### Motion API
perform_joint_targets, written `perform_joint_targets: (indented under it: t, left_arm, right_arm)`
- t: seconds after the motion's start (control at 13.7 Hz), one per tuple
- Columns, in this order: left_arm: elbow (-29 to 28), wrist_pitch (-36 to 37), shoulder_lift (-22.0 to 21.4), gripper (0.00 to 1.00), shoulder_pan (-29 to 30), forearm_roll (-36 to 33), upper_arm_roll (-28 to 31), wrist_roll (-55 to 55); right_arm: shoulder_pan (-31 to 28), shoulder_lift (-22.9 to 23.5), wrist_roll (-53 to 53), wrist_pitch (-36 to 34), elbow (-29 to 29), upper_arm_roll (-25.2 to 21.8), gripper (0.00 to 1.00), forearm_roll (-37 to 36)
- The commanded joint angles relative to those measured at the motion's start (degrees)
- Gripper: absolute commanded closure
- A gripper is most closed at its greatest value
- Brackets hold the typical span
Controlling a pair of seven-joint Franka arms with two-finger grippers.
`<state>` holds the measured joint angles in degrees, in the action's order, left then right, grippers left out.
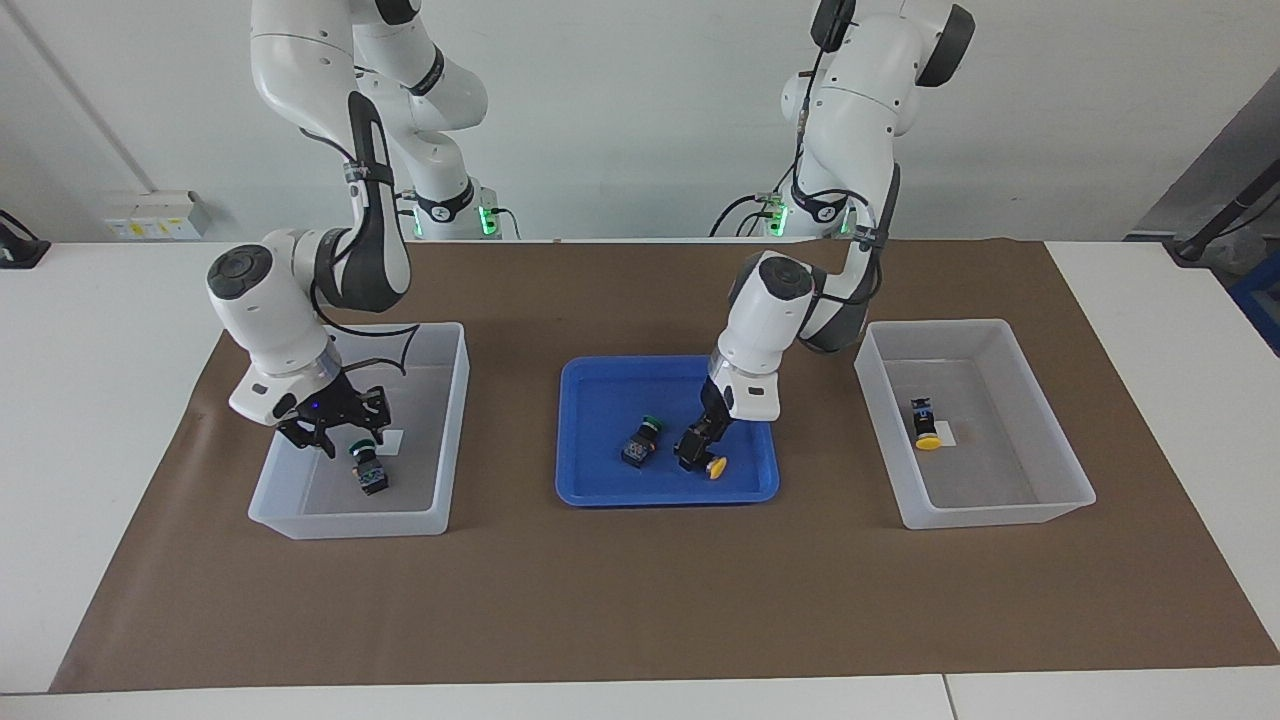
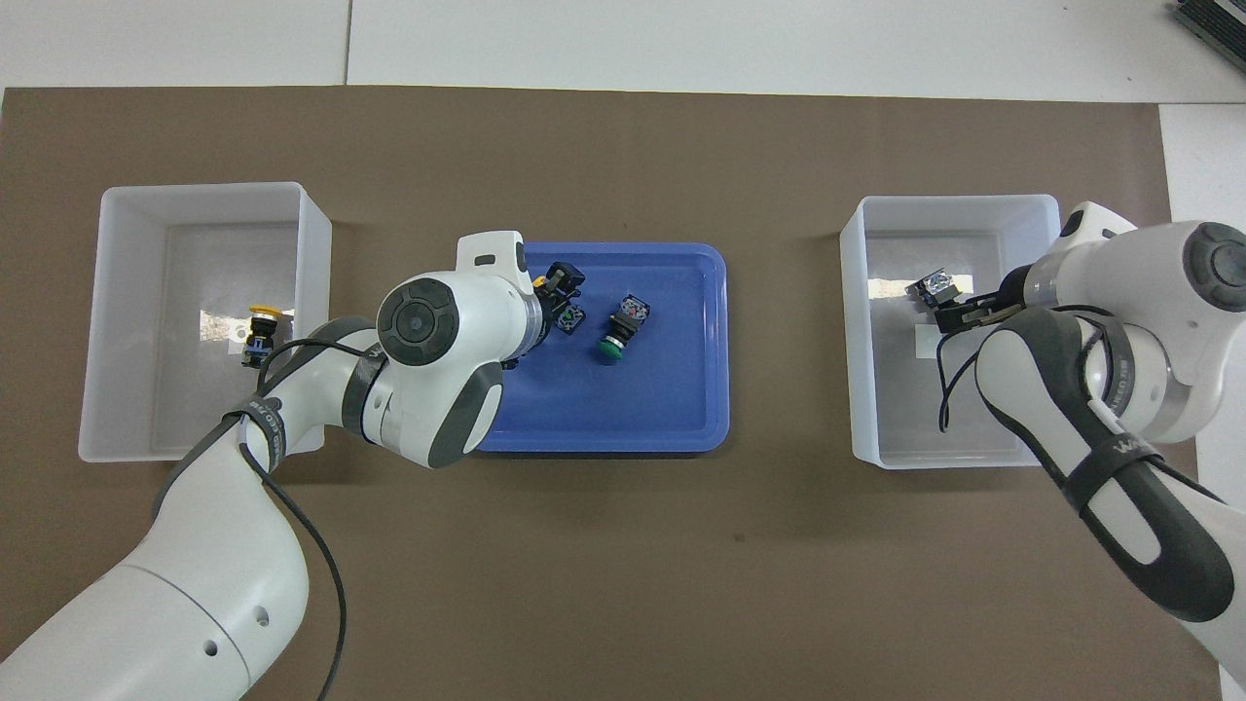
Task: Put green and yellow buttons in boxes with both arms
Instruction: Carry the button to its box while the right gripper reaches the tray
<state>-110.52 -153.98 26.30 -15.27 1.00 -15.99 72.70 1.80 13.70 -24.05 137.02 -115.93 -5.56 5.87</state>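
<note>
My right gripper (image 1: 338, 435) is open low inside the box (image 1: 445, 340) at the right arm's end, just above a green button (image 1: 372, 472) that lies on the box floor; the button also shows in the overhead view (image 2: 934, 287). My left gripper (image 1: 696, 450) is down in the blue tray (image 1: 610, 395), right at a yellow button (image 1: 714, 466). A second green button (image 1: 640, 440) lies beside it in the tray. Another yellow button (image 1: 926, 424) lies in the other box (image 1: 1005, 335).
The tray sits mid-table between the two boxes on a brown mat (image 1: 640, 600). Each box has a small white label inside. The left arm's wrist hangs over the tray's edge in the overhead view.
</note>
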Motion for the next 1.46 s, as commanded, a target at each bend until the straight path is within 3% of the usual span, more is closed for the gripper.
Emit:
perform_joint_targets:
  t: [0.0,0.07,0.22,0.51,0.66,0.88,1.1,1.39]
  left_arm:
    - [-1.5,-1.3,-0.4,0.68,-0.9,-0.6,1.0,1.0]
    - [-1.1,-0.8,-0.4,0.83,-0.3,-0.7,1.0,0.8]
    - [0.4,1.9,-0.4,1.0,0.1,-0.8,1.0,0.7]
    - [9.9,16.5,0.1,1.0,2.6,-3.9,1.0,-0.5]
    - [11.6,20.5,-1.2,1.0,5.8,-3.9,0.7,-5.4]
    - [14.4,30.5,-4.6,1.0,11.8,-3.1,0.2,-16.6]
    - [18.7,41.7,-5.8,1.0,18.9,-1.0,0.0,-34.5]
    - [18.1,43.8,-6.9,1.0,27.3,0.0,0.6,-53.9]
  right_arm:
    - [0.6,-3.8,6.0,-7.6,4.6,1.9,0.0,0.5]
    - [1.7,-3.8,10.6,-10.9,7.4,2.1,0.0,0.5]
    - [5.3,-3.5,20.0,-12.5,10.2,2.1,0.0,-0.1]
    - [14.7,-2.0,44.5,-10.9,12.0,2.2,0.0,-0.5]
    - [17.7,0.4,52.9,-8.6,13.1,2.2,0.0,-0.4]
    - [22.5,3.9,67.3,-3.8,13.4,2.2,0.0,0.5]
    - [26.0,8.7,78.3,-0.7,16.4,2.3,0.0,0.6]
    - [31.1,13.5,82.6,3.8,17.1,2.3,0.0,0.7]
